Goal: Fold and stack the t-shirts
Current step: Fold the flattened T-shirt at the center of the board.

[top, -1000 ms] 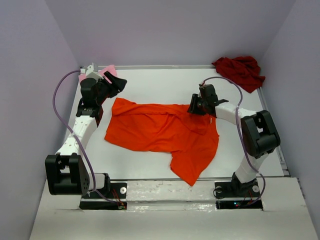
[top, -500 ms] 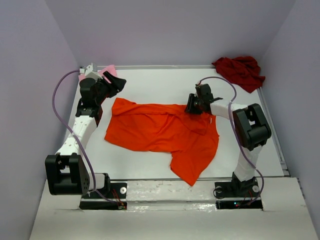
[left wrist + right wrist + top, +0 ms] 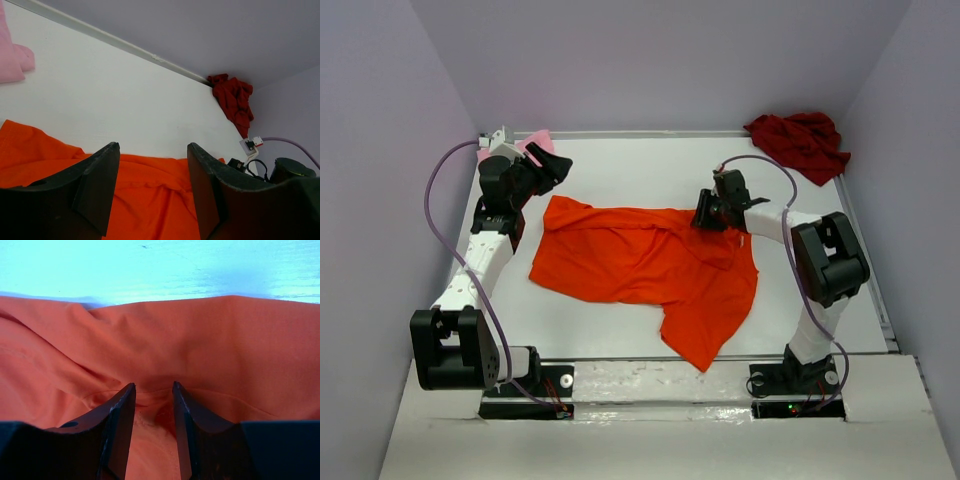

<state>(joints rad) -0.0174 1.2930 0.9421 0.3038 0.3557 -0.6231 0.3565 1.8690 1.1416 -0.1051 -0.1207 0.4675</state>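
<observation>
Overhead, my right claw (image 3: 708, 213) presses the orange shirt's (image 3: 640, 262) far edge; the dark red shirt (image 3: 800, 140) lies beyond it. My left claw (image 3: 152, 165) hangs released above that shirt, pink shirt (image 3: 12, 52) off its left. My right claw's fingers (image 3: 122, 420) are parted at an orange fold.

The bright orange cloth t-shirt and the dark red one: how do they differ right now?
The bright orange cloth t-shirt lies spread out mid-table; the dark red cloth t-shirt sits bunched in the far right corner. The right tool is at the orange shirt's edge; nothing touches the red one. Neither is folded.
</observation>
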